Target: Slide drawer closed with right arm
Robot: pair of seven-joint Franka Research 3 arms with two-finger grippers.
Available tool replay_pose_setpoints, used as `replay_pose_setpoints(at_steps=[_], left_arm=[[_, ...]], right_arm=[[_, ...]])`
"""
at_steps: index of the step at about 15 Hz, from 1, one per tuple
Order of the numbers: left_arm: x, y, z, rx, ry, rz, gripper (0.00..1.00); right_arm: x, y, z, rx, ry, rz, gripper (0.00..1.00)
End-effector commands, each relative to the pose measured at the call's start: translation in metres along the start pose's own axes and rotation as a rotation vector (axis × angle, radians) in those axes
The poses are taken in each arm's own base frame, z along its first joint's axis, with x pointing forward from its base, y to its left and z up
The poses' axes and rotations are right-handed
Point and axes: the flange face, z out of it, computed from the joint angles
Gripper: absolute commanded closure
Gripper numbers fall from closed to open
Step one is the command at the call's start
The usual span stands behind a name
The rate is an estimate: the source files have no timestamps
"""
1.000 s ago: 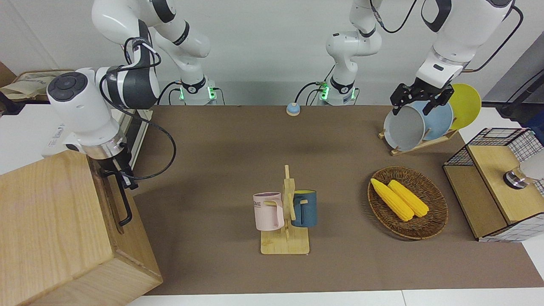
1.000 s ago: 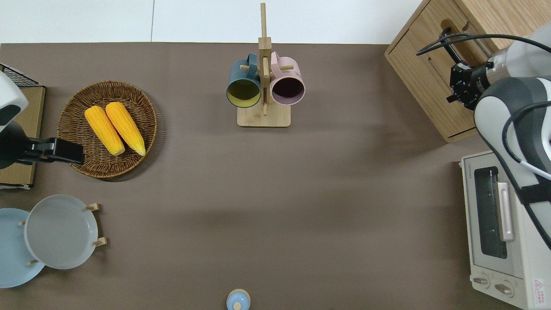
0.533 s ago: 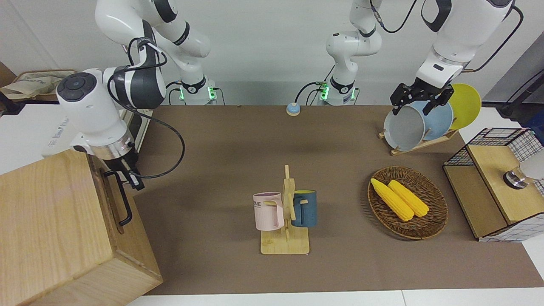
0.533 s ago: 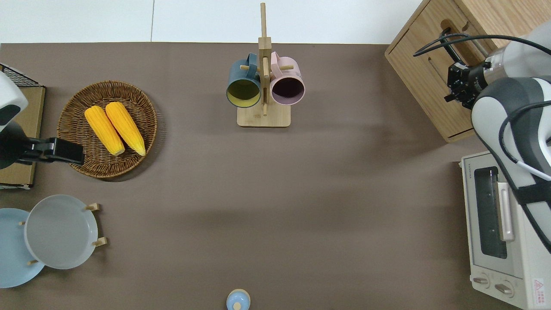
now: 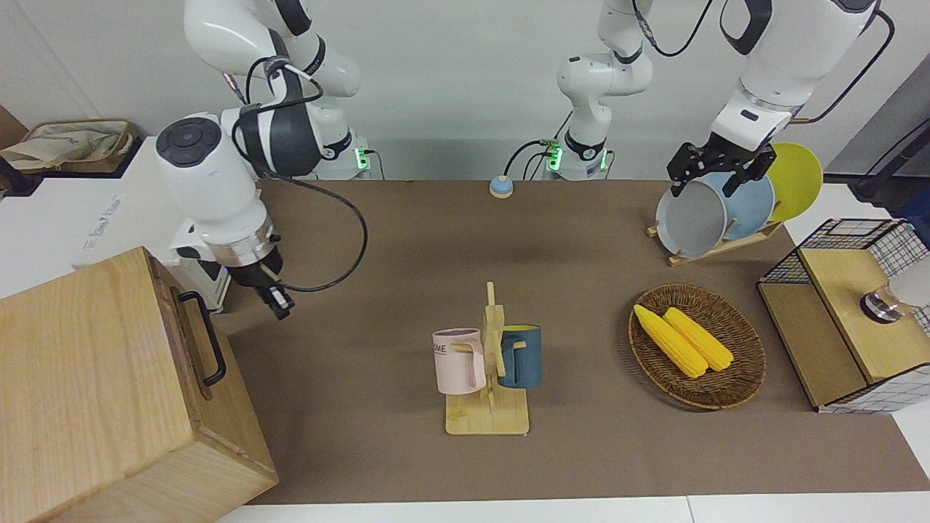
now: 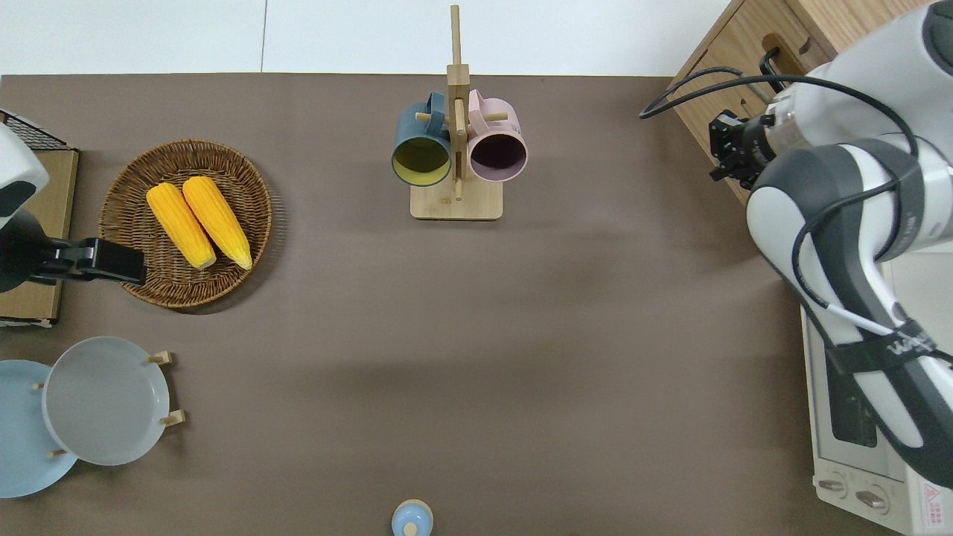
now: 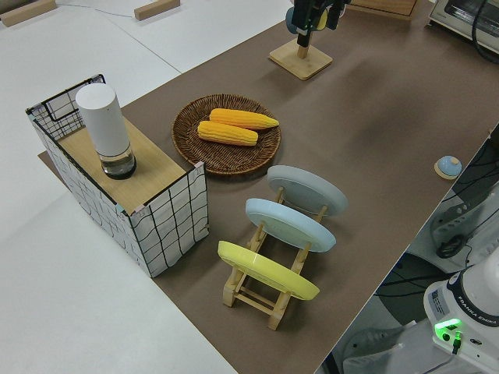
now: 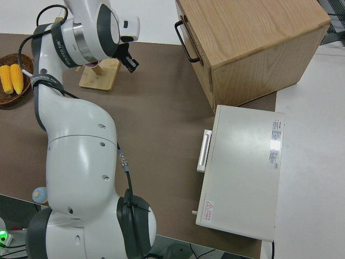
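The light-wood cabinet (image 5: pixel 87 392) stands at the right arm's end of the table. Its drawer (image 5: pixel 190 341) sits pushed in, its front level with the cabinet's face, and its black loop handle (image 5: pixel 207 335) is free. The drawer also shows in the overhead view (image 6: pixel 733 71) and in the right side view (image 8: pixel 195 51). My right gripper (image 5: pixel 277 303) hangs shut and empty over the brown mat in front of the drawer, clear of the handle. It also shows in the overhead view (image 6: pixel 721 152) and in the right side view (image 8: pixel 131 62). My left arm is parked.
A white oven (image 6: pixel 841 417) stands beside the cabinet, nearer to the robots. A mug rack (image 5: pixel 488 363) with two mugs stands mid-table. A basket of corn (image 5: pixel 697 345), a plate rack (image 5: pixel 716 211) and a wire-grid box (image 5: pixel 850 312) are at the left arm's end.
My right gripper has left the drawer handle and moved away from the cabinet, toward the middle of the table. The drawer stays pushed in. The left arm has not moved.
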Motion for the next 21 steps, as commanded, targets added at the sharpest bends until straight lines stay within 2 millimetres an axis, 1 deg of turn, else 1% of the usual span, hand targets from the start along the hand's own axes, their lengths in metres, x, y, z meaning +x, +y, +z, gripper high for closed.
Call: replay_pose_setpoints(at_steps=[1,3,5,6,7,10,13,15,17,18,19,20,21], left_arm=[[0.001,-0.001,-0.004,0.016,-0.005,0.011,0.01],[0.001,-0.001,-0.004,0.016,-0.005,0.011,0.01],[0.002,-0.001,-0.003,0.016,-0.007,0.011,0.01],[0.001,-0.001,-0.004,0.016,-0.005,0.011,0.01],[0.001,-0.001,-0.003,0.016,-0.007,0.011,0.01],[0.001,-0.001,-0.003,0.016,-0.007,0.011,0.01],[0.001,-0.001,-0.004,0.016,-0.005,0.011,0.01],[0.001,-0.001,-0.003,0.016,-0.007,0.011,0.01],[0.001,-0.001,-0.003,0.016,-0.007,0.011,0.01],[0.001,-0.001,-0.003,0.016,-0.007,0.011,0.01],[0.001,-0.001,-0.004,0.016,-0.005,0.011,0.01],[0.001,-0.001,-0.004,0.016,-0.005,0.011,0.01],[0.001,-0.001,-0.003,0.016,-0.007,0.011,0.01]], right_arm=[[-0.034,0.011,-0.036,0.0,-0.054,-0.171,1.0],[-0.042,0.023,-0.047,0.025,-0.08,-0.245,1.0],[-0.052,0.027,-0.052,0.012,-0.092,-0.298,1.0],[-0.054,0.028,-0.055,0.004,-0.09,-0.319,1.0],[-0.054,0.03,-0.055,-0.006,-0.093,-0.343,1.0],[-0.047,0.047,-0.064,-0.013,-0.094,-0.502,1.0],[-0.042,0.056,-0.069,-0.017,-0.086,-0.555,1.0],[-0.04,0.06,-0.071,-0.011,-0.089,-0.572,0.982],[-0.032,0.067,-0.073,-0.004,-0.086,-0.609,0.844],[-0.032,0.067,-0.073,-0.005,-0.083,-0.623,0.674],[-0.031,0.068,-0.072,-0.007,-0.084,-0.619,0.424],[-0.03,0.068,-0.072,-0.008,-0.082,-0.611,0.032],[-0.029,0.07,-0.074,-0.006,-0.081,-0.618,0.015]])
